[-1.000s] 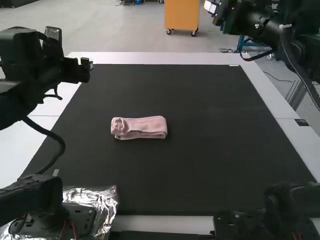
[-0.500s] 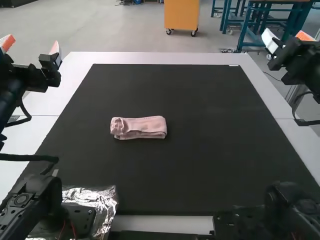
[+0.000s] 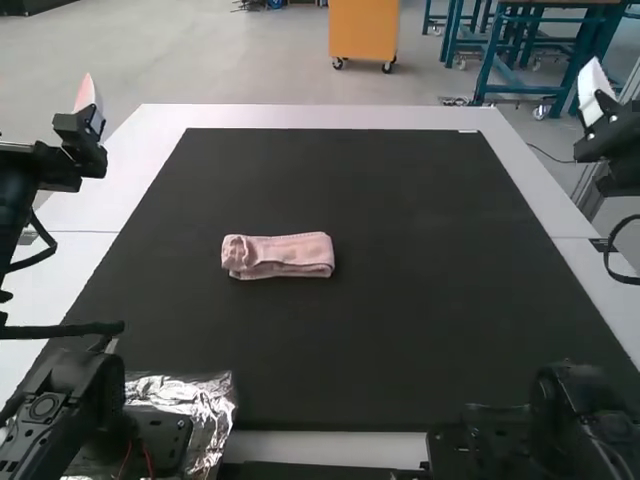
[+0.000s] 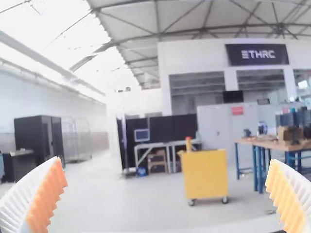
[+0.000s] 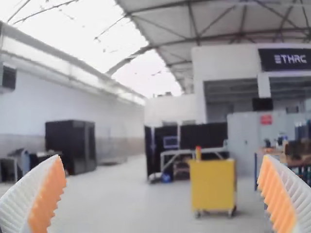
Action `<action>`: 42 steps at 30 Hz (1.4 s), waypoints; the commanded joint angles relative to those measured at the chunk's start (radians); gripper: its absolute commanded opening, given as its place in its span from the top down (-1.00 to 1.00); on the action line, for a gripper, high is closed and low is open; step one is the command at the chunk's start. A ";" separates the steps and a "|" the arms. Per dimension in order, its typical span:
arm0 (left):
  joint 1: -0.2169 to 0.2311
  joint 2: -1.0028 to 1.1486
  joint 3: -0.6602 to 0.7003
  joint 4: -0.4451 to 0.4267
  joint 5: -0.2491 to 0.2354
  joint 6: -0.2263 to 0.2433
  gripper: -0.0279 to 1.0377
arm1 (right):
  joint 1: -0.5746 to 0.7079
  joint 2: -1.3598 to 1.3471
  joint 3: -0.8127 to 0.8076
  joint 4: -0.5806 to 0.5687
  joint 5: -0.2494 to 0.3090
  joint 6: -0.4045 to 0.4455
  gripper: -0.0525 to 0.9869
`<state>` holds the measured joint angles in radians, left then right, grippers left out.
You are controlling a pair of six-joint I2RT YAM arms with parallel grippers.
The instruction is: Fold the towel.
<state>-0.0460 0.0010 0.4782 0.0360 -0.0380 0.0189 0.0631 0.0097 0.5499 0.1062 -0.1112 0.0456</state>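
Observation:
The pink towel (image 3: 278, 256) lies near the middle of the black mat, folded into a narrow, compact strip with a rounded, creased left end. Off the mat to its left, my left gripper (image 3: 80, 145) is raised at the view's edge, well apart from the cloth. My right gripper (image 3: 608, 135) is up beyond the table's right side, also far from the towel. In the left wrist view the left gripper (image 4: 167, 161) has its ribbed fingers wide apart with nothing between them. The right gripper (image 5: 162, 158) likewise stands open and holds nothing in the right wrist view.
A black mat (image 3: 400, 330) covers most of the white table (image 3: 320, 116). Crumpled foil (image 3: 205, 400) lies by the left arm's base at the near left. Cables loop beside both arms.
The left gripper has drawn back leftward, and its white finger now points up. My right arm has swung out to the right and down from the top corner. The towel has stayed put.

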 commanded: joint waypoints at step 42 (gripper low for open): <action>0.032 -0.001 -0.478 -0.047 0.086 -0.112 -0.86 | -0.011 -0.008 -0.551 -0.080 0.239 -0.050 -0.85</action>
<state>-0.0219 0.0017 0.0051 -0.0185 0.0517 -0.0689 0.0631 0.0097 0.0055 0.0196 0.1181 -0.0109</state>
